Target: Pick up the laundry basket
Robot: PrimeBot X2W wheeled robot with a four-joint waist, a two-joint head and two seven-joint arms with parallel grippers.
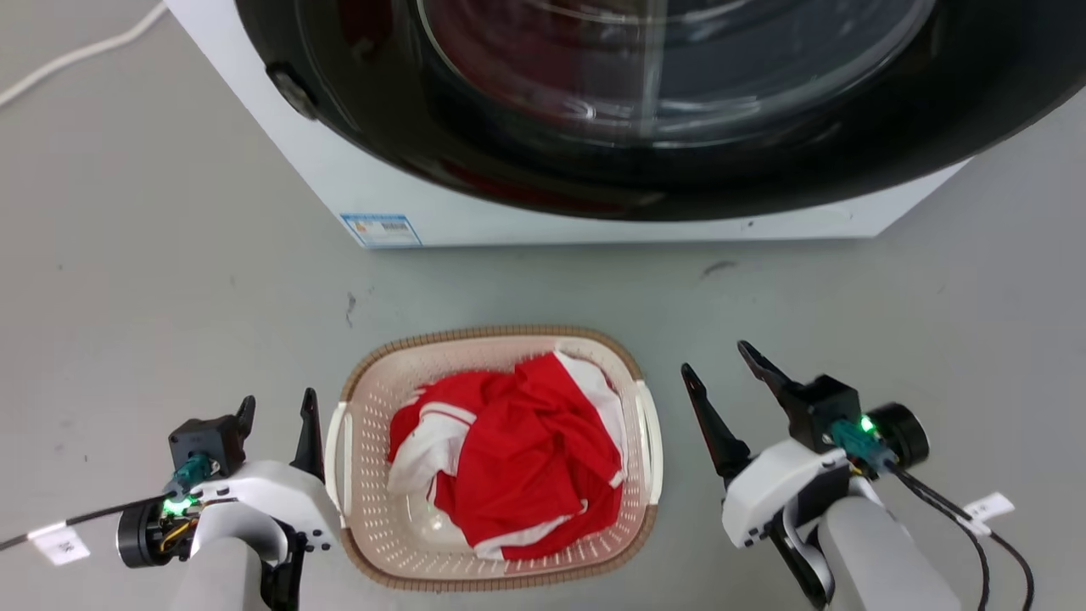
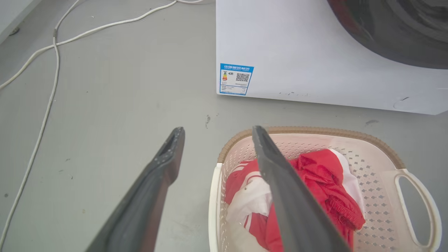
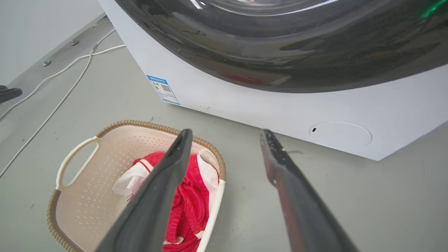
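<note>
Basket [image 1: 373,484], w/ red-white clothes [image 1: 517,450], is set on floor near washer [image 1: 594,212], between grippers. Left gripper [image 1: 278,397] is spread just beside left handle [image 1: 333,454]. Right gripper [image 1: 714,356] is spread, further off. Prob. staged for 2-sided lift.

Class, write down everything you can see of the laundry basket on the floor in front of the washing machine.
The laundry basket is cream perforated plastic, rounded-rectangular, with a brown woven-look rim and a white loop handle at each end. It sits upright and level on the grey floor, a gap short of the white washing machine. Crumpled red-and-white clothing lies inside, leaving some of the bottom bare. The open left gripper and right gripper flank it; neither holds it.
</note>
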